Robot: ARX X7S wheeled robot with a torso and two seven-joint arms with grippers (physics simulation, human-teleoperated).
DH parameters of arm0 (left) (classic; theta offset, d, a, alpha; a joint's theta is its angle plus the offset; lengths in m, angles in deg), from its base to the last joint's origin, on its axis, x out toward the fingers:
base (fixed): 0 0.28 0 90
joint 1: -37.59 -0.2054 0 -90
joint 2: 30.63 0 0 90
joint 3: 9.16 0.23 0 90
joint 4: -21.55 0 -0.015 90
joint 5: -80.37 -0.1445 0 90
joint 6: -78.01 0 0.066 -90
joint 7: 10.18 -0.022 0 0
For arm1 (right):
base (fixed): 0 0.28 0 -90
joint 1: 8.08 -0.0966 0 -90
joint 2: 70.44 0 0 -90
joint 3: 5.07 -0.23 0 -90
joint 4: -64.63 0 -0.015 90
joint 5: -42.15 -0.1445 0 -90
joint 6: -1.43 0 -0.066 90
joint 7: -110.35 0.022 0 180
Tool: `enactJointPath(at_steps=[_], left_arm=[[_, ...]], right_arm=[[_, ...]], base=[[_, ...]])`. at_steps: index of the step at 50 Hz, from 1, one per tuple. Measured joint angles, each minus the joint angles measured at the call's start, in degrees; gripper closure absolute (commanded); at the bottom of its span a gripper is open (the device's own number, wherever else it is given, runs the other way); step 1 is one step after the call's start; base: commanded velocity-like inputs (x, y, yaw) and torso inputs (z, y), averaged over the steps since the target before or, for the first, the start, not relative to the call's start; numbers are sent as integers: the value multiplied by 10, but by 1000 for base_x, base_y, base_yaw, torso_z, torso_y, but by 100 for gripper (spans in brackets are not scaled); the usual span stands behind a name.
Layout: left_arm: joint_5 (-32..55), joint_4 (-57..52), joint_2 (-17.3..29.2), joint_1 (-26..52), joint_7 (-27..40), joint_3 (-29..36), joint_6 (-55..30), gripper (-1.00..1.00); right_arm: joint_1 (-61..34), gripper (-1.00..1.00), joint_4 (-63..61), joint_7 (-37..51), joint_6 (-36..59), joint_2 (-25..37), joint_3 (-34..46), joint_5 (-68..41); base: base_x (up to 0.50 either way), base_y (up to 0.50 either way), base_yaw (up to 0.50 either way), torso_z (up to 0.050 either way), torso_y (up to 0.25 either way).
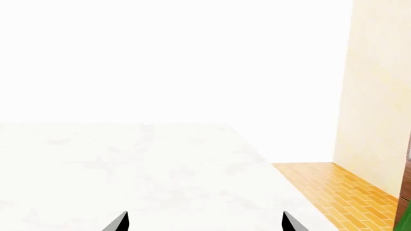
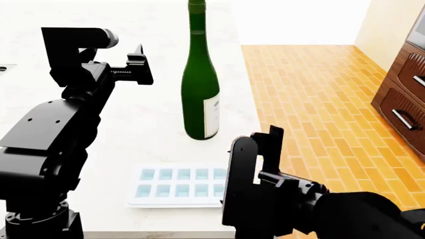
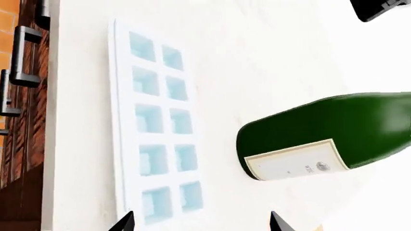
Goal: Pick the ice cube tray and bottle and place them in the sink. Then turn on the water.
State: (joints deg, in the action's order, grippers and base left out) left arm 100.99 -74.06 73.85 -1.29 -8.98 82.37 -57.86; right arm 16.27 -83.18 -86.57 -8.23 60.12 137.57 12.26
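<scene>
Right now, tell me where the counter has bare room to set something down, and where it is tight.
Free: the white marbled countertop between the left gripper and the tall dark green glass bottle, and the strip between that bottle and the flat white ice cube tray. Crowded: the near right corner, where the right gripper hangs over the tray's end, close to the bottle.

The bottle (image 2: pixel 201 84) stands upright on the counter (image 2: pixel 159 59), near its right edge. The ice cube tray (image 2: pixel 178 185) lies flat on the counter in front of the bottle, apart from it, by the near edge. Right of the counter is the floor (image 2: pixel 312 99), with drawers (image 2: pixel 401 94) at the far right.
</scene>
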Motion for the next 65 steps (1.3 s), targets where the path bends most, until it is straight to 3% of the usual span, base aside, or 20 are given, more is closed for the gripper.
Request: enactJointPath(at_steps=[8,18,41,64,65], left_arm=[[3,-2,2,-1,1,0,-1,-100],[7,-3,5,-3,1,-1,1,-100],[11,6,10,-10,0,-2,14,-100],[15,19,11,-15,0,-1,29,-100],[15,19,11,-16,0,-1,30,-100]], right_arm=[[-45,-100,-5,71,-1,-16,35,-102],[-71,-100,24,98,-36,-32,90,-128],[-68,-100,146,79,-130,-53,182,-82],[-77,-100,218,23,-182,-60,189,-92],[-77,100,220,22,-183,-60,189,-93]], base=[[0,0,0,0,0],[0,0,0,0,0],[0,0,0,0,0],[3,2,3,0,0],[14,4,5,0,0]])
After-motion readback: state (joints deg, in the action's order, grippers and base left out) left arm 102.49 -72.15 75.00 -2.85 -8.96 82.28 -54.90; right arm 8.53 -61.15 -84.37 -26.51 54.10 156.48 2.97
